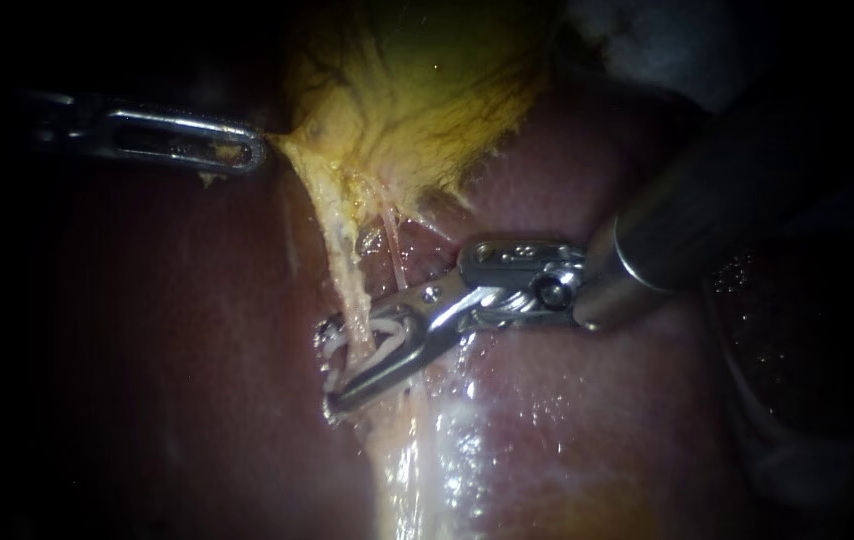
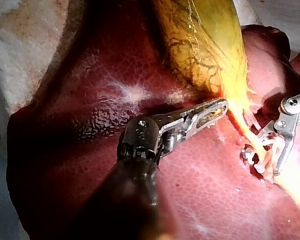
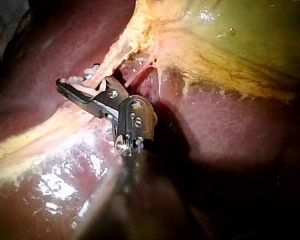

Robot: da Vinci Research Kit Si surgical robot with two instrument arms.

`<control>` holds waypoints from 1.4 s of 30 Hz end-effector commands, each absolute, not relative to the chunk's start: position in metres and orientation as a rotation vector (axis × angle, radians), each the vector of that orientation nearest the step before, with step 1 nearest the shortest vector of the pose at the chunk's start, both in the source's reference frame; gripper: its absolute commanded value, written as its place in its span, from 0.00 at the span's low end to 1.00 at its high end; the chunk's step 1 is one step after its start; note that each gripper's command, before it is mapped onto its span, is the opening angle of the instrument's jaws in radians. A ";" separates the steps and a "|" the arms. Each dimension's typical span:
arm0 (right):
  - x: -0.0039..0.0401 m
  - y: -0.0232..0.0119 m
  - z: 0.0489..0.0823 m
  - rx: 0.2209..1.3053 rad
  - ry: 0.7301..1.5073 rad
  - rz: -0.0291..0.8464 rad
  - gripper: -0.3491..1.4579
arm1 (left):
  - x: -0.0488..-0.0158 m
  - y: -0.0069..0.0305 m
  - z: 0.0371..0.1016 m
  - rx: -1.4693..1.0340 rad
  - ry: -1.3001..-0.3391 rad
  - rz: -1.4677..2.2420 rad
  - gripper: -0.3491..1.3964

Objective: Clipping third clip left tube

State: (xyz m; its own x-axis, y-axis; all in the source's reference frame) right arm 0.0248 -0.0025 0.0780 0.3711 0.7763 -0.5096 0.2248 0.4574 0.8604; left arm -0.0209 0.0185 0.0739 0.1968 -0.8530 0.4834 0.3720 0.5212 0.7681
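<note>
Clamping the jaws of the left instrument [image 1: 244,153] onto the ragged yellow edge of the gallbladder [image 1: 407,90]; straddling the pale, stringy left tube [image 1: 352,290] with the parted jaws of the right instrument [image 1: 347,368], amid white clips [image 1: 327,335], beside a thinner pink tube [image 1: 394,250], over glossy maroon liver [image 1: 167,350].

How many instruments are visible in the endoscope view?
2. The left instrument holds the gallbladder; the right instrument straddles the left tube near white clips. None seems hidden.
</note>
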 end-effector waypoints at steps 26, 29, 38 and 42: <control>0.0265 -0.0020 0.0784 1.183 1.368 0.756 0.45 | -0.0209 0.0185 0.0739 0.557 -1.047 -0.922 0.00; 0.0265 -0.0018 0.0786 1.182 1.368 0.757 0.36 | -0.0209 0.0185 0.0739 0.557 -1.047 -0.922 0.00; 0.0262 -0.0012 0.0792 1.186 1.358 0.769 0.00 | -0.0209 0.0185 0.0739 0.557 -1.047 -0.922 0.00; 0.0264 -0.0011 0.0795 1.207 1.338 0.786 0.00 | -0.0209 0.0185 0.0739 0.557 -1.047 -0.922 0.00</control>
